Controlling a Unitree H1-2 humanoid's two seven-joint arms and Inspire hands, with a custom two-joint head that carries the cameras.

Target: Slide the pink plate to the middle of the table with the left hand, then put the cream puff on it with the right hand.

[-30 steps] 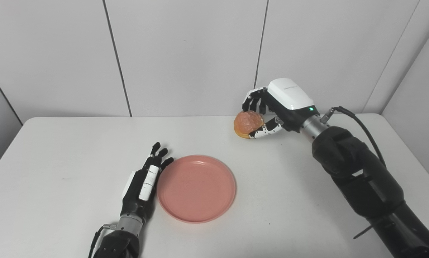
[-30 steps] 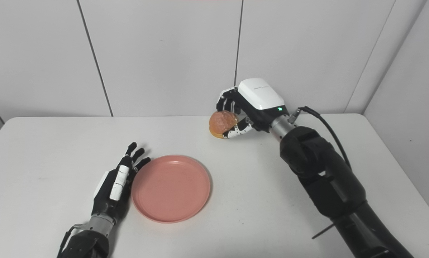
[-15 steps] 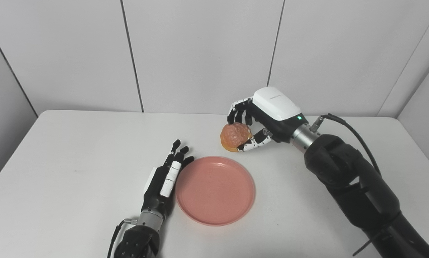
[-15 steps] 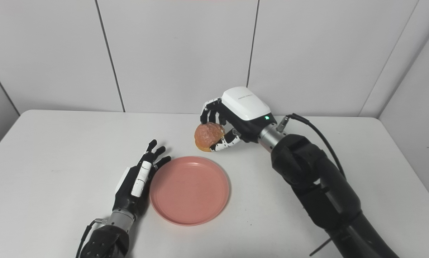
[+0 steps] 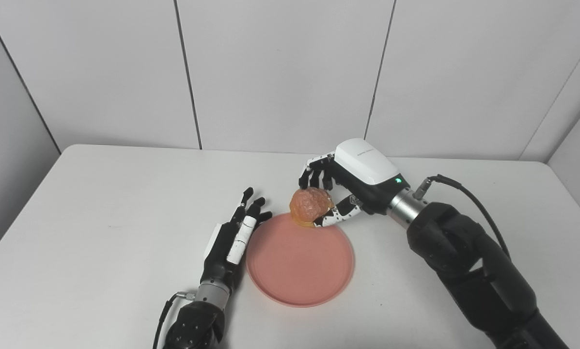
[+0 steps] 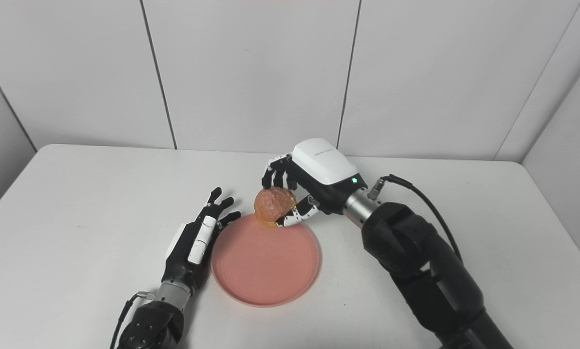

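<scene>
Fingers of the right hand are curled over the cream puff in the left eye view, with the thumb tucked under it, so the puff is held clear of the table. Against the pictures of a second ago, when it hung near the far edge of the table well apart from the pink plate, the puff has been carried toward 7 o'clock and is now seen over the plate's rim at about 12 o'clock. The left hand is laid flat with its fingers straight and apart, holding nothing, just beside the plate's rim at 9 o'clock; whether it touches cannot be told. The whole picture has shifted between frames, which is taken as camera motion, and the plate appears unmoved relative to the left hand. In the right eye view the same is shown: the cream puff is gripped in the right hand above the far rim of the pink plate, and the left hand lies open beside it. The slide is judged done, and only a short move inward, lowering and release are thought to remain.
</scene>
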